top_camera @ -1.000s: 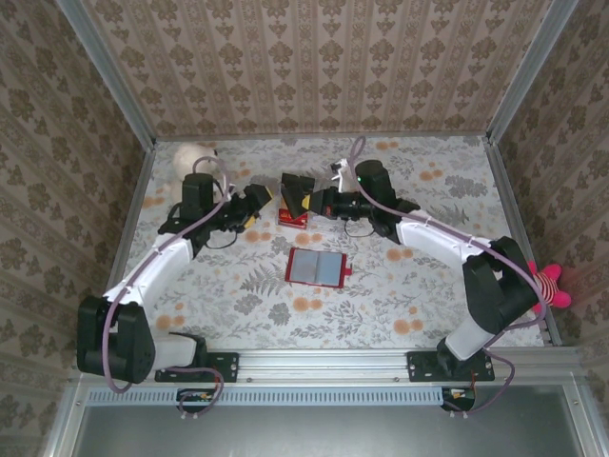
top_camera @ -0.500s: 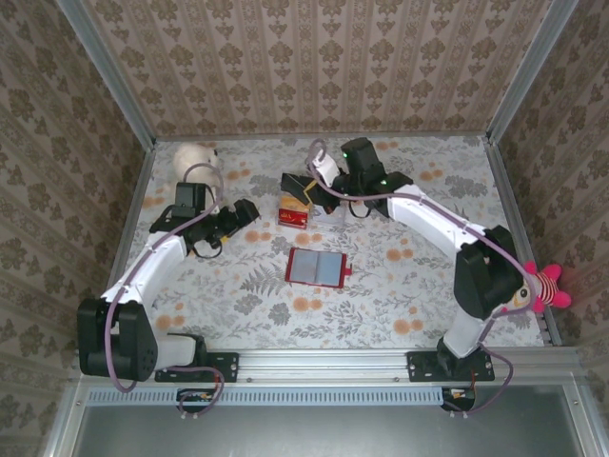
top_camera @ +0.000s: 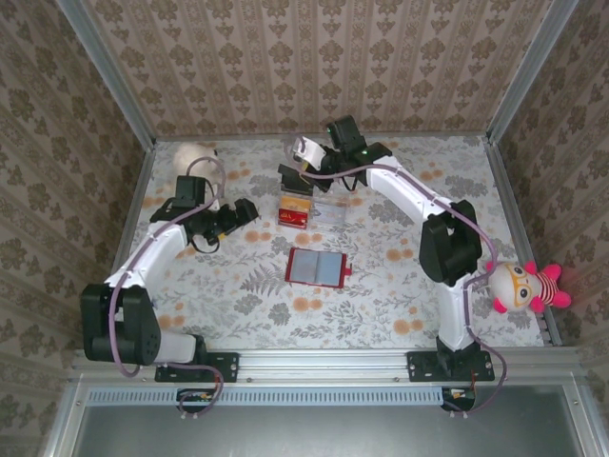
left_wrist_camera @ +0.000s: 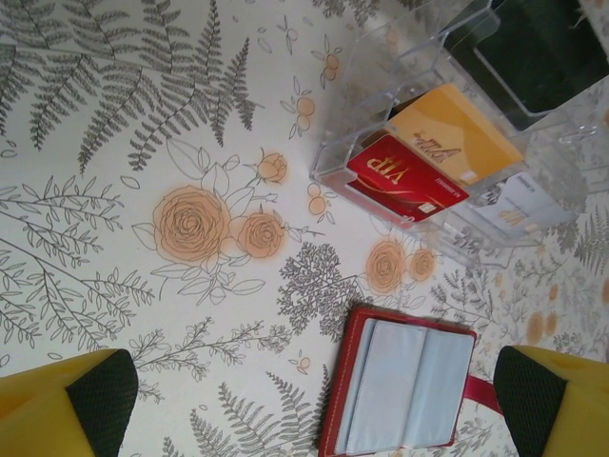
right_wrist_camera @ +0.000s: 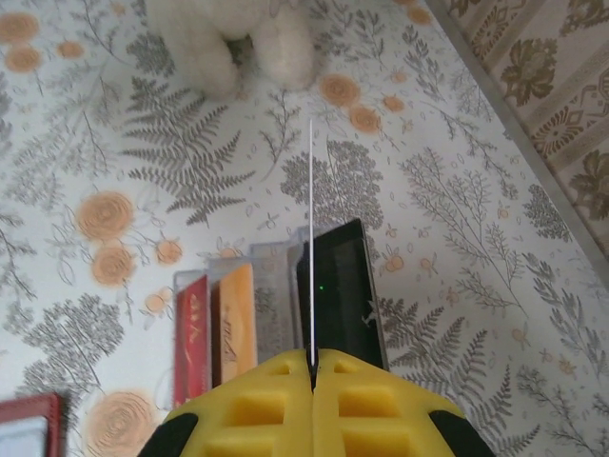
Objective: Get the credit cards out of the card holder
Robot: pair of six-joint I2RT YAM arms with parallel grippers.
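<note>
A thin credit card (right_wrist_camera: 311, 238) is pinched edge-on between the closed fingers of the right tool (right_wrist_camera: 312, 360), directly above the clear tray (left_wrist_camera: 354, 119). Only the card's lower edge appears to be gripped, so a slip is judged the main risk: the card could be twisted or dropped if the wrist is tilted. If it is lowered off line, it could be caught on a divider or on the black block (right_wrist_camera: 338, 286) standing in the tray, and the light tray could be pushed or tipped. A card released too high could fall beyond the tray, toward the white plush toy (right_wrist_camera: 238, 38) to the left of it.

The right arm is stretched far forward, with its wrist bent down over the tray. The left arm is folded, and the left tool (top_camera: 247, 210) is held to the left of the tray with its fingers spread wide and nothing between them. The card holder (top_camera: 316, 268) lies open on the surface (top_camera: 400, 286) on the near side of the tray, greyish sleeves up. Whether more cards remain inside cannot be told.
</note>
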